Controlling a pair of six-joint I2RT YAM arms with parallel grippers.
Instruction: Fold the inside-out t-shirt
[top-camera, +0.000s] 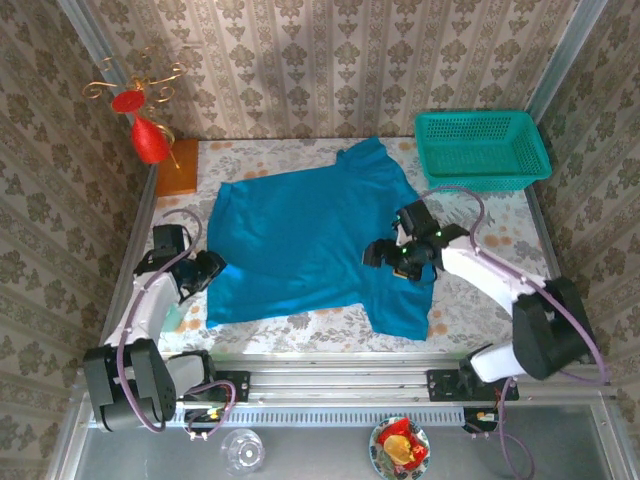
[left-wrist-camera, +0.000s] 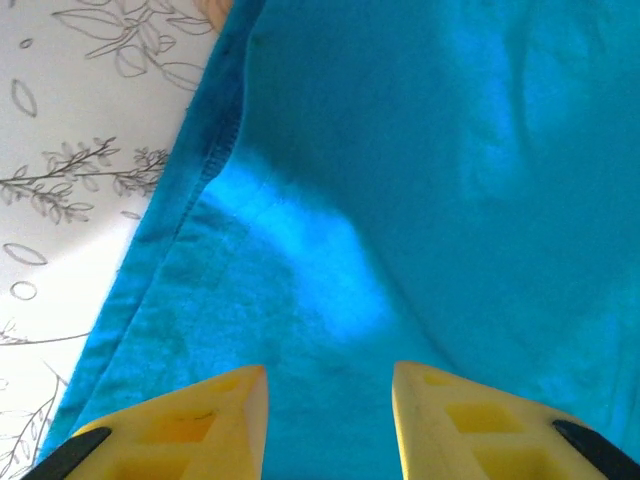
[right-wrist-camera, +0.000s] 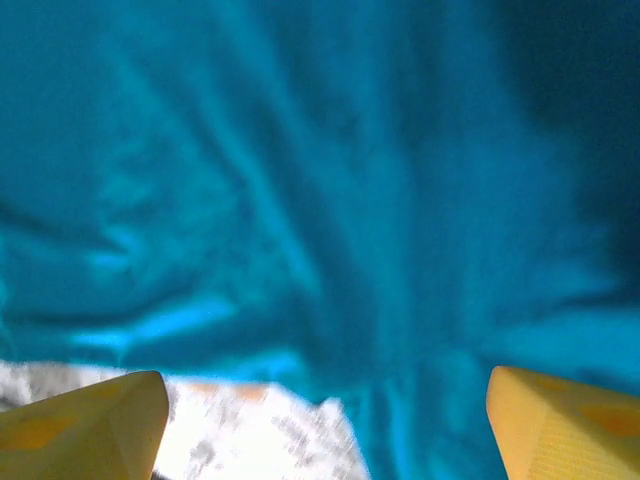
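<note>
Floral table (top-camera: 460, 315), blue shirt (top-camera: 300, 240) spread flat mid-table.
Light and limp, likely to drape and wrinkle; best pinched at hem or sleeve edges. Left gripper (top-camera: 205, 271) and right gripper (top-camera: 384, 254) both gape, holding nothing.

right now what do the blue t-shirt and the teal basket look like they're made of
T-shirt: soft matte cloth, likely cotton knit; it wrinkles and shows a stitched hem. Basket: apparently rigid plastic, with moulded mesh walls.
</note>
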